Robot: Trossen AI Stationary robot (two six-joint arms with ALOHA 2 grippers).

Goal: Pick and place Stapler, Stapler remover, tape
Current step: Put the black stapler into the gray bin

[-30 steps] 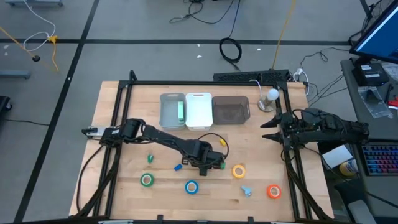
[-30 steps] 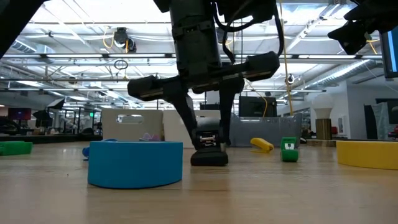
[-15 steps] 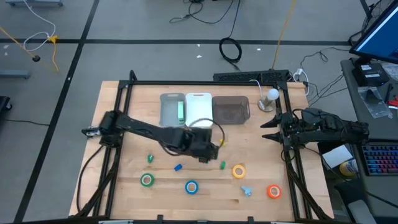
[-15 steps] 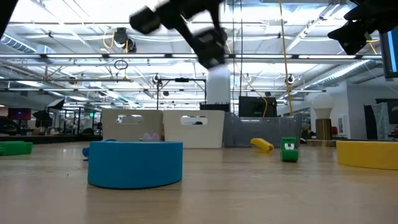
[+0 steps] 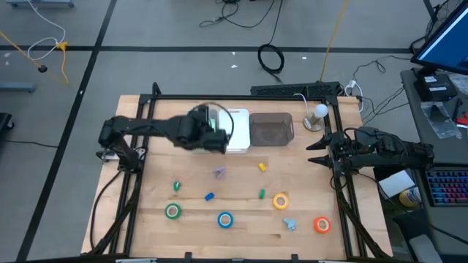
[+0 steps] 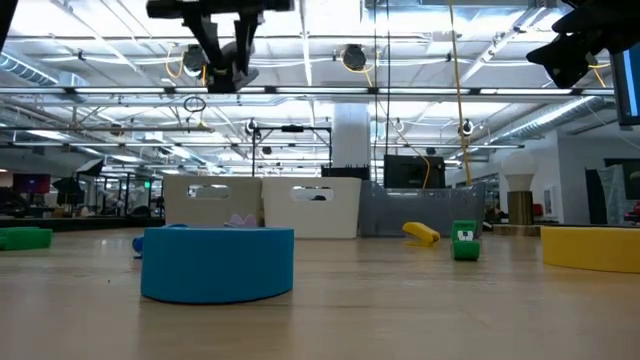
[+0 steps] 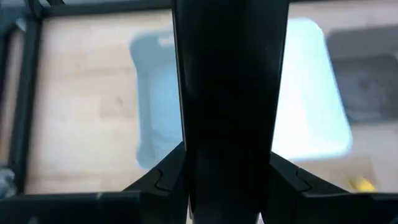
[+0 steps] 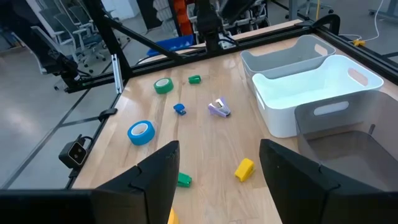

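My left gripper hangs high over the pale grey-blue bin and the white bin, shut on a black stapler. In the low view it shows near the top. On the wood lie four tape rolls: green, blue, yellow and orange. Small staple removers are scattered between them: purple, yellow, blue and green. My right gripper waits open at the table's right edge. My left gripper pinches the black stapler between its two fingers, one on each long side. The stapler's body runs on ahead of the fingers and hides the rest of the contact. The fingers slant down toward the table's far side. The stapler hangs clear of table and bins.
A dark see-through bin stands right of the white one. Another green remover and a pale blue one lie near the front. Black frame rails run along both sides.
My left gripper has lifted the black stapler off the middle of the table, gone up and toward the far left, and tipped up from a steeper downward slant. It now hangs over the bins. The purple remover that it covered now shows on the wood.
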